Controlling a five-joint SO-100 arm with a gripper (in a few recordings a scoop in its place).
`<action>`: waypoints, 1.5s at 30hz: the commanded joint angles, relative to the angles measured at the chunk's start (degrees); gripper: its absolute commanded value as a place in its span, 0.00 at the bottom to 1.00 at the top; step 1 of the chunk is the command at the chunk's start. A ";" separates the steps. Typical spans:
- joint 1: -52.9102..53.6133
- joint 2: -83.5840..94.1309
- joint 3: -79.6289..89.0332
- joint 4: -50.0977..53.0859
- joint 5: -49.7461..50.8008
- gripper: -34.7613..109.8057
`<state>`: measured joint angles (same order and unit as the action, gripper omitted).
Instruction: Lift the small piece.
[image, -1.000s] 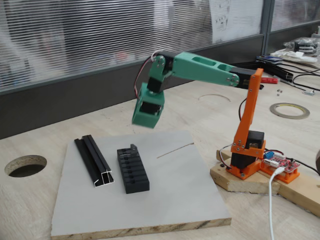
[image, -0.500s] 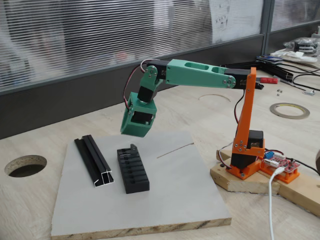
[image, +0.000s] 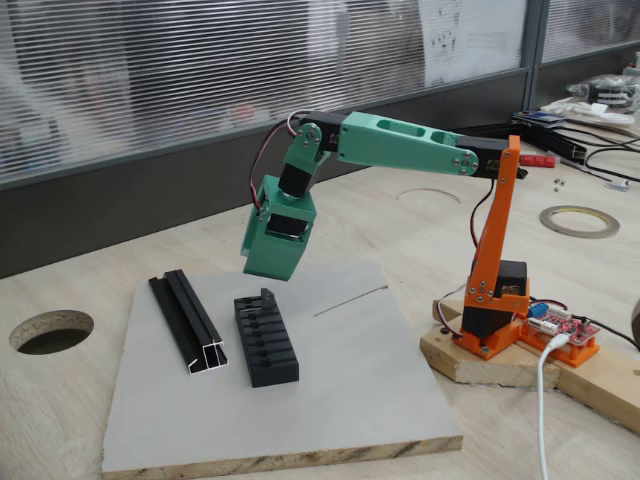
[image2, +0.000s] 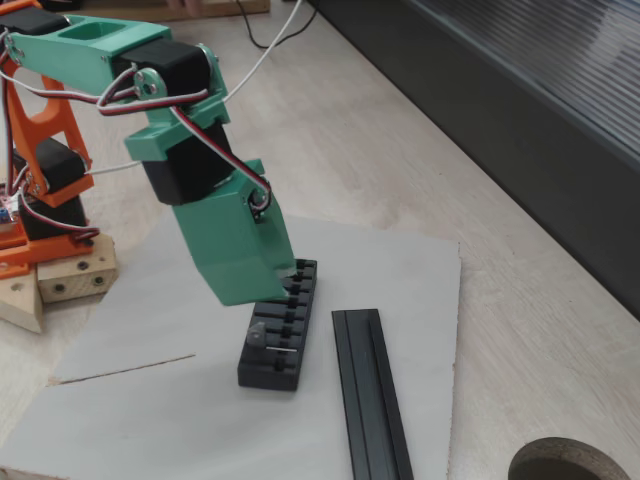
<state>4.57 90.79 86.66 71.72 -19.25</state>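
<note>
Swung toward 8 o'clock compared with a second ago, going by the pincer (image: 270, 268) in a fixed view, then barely budged over the last half second. Hangs in the air, nose pointing down at the board, touching nothing as far as can be made out. Can't tell if the jaws are wide or narrow, honestly: tucked away under the green housing in both fixed views.

Straight down at 6 o'clock from the tip, spot the small piece (image2: 260, 333), a tiny greyish bit perched on one end of the black slotted block (image2: 280, 345), sticking up a little. Looks dark and small, so no calling the exact shape. Well apart from the pincer, still lying where it rests on the block.

At 9 o'clock of the block in that same view, find the long black channel rail (image2: 370, 390), lying just beside it and roughly parallel, not touching.

Under both, see a flat grey board (image: 350, 400) on the pale wooden table (image: 430, 230). Over at 3 o'clock of the board, note the orange arm base (image: 490, 300) on its wooden block. Way out at 9 o'clock, past the board edge, notice a round hole (image: 50, 330) cut in the tabletop.
</note>
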 joint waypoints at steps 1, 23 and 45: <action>0.79 1.58 -0.44 0.88 -0.62 0.50; 5.98 -4.75 1.23 -0.09 -12.66 0.49; 5.19 -10.02 1.23 -9.05 -12.39 0.50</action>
<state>9.05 79.72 87.98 62.75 -30.32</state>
